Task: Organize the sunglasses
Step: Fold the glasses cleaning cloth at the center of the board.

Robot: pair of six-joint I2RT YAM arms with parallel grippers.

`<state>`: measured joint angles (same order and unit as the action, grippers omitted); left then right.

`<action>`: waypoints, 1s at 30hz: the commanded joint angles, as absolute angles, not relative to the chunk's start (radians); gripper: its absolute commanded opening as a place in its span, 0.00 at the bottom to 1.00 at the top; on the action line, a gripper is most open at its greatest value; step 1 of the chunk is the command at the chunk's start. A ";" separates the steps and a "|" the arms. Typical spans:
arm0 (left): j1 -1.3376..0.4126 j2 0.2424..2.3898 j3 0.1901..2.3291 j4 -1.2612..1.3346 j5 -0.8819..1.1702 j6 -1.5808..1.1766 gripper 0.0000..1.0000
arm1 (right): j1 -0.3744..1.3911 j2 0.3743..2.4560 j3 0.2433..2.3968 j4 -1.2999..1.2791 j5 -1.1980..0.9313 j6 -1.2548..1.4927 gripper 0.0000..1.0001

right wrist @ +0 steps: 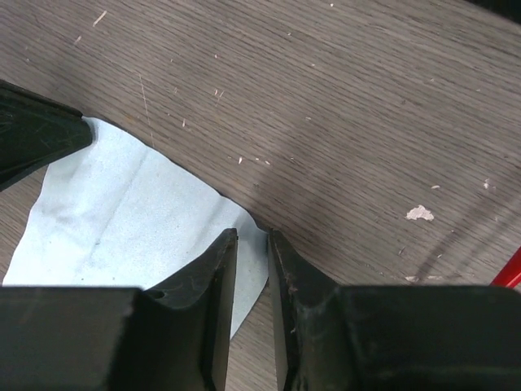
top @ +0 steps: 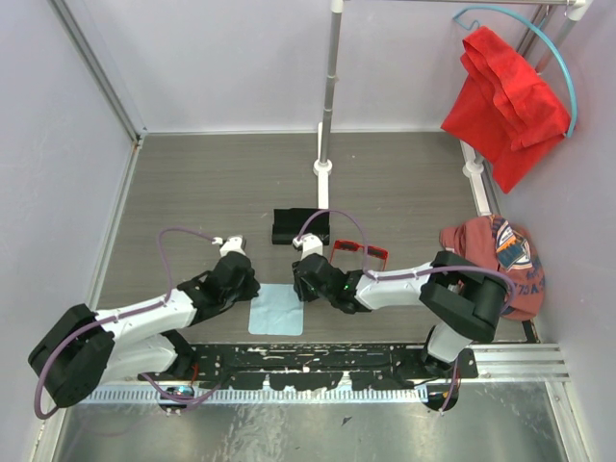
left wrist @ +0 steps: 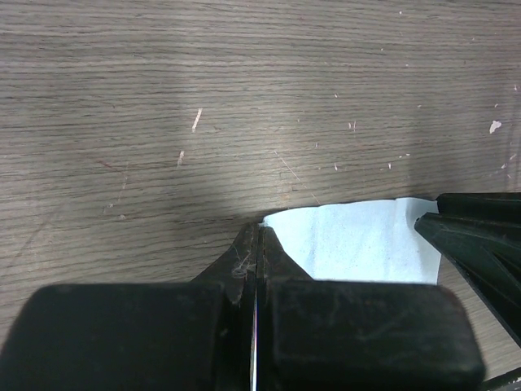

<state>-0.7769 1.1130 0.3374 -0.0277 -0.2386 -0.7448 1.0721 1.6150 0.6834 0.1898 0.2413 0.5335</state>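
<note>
**Sunglasses [top: 359, 253] lie apart from both grippers, which meet at the cloth**

Top view: the red sunglasses lie on the bench [top: 212, 192], just right of the case [top: 298, 227] and a little nearer the arms, close beside the right arm's wrist. Neither gripper touches them. The pale blue cloth [top: 277, 310] lies flat in front of the case. The left gripper [top: 252, 285] is at the cloth's far left corner and the right gripper [top: 304, 287] at its far right corner. A cap [top: 500, 260] lies at the bench's right edge, and a red rag [top: 505, 101] hangs from the rack above it.

Left wrist view: the left gripper [left wrist: 257, 236] has its jaws pressed together with no gap. Its tips sit right at the cloth's [left wrist: 358, 244] corner. Whether any cloth is pinched between them cannot be told. The right gripper's fingers [left wrist: 480, 244] enter from the right, over the cloth's other corner.

Right wrist view: the right gripper [right wrist: 252, 240] has its jaws a narrow slit apart, low on the bench, with the cloth's [right wrist: 122, 220] corner lying in the gap between them. The left gripper's dark finger [right wrist: 37, 134] shows at the far corner. A sliver of red at the right edge is too small to name.
</note>
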 commanded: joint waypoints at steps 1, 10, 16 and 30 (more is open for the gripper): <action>-0.780 1.097 0.317 -0.022 -0.255 -0.747 0.00 | 1.071 1.631 0.692 0.192 0.234 0.558 0.27; -0.781 1.110 0.314 0.000 -0.253 -0.742 0.00 | 1.071 1.633 0.715 0.153 0.289 0.548 0.02; -0.781 1.111 0.329 0.035 -0.263 -0.718 0.00 | 1.068 1.624 0.742 0.159 0.331 0.495 0.01; -0.776 1.220 0.416 0.175 -0.350 -0.597 0.00 | 0.957 1.654 0.803 0.230 0.260 0.371 0.01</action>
<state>-0.7769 1.1656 0.3660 0.0826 -0.2943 -0.6575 0.9749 1.6390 0.7586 0.1715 0.2779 0.4221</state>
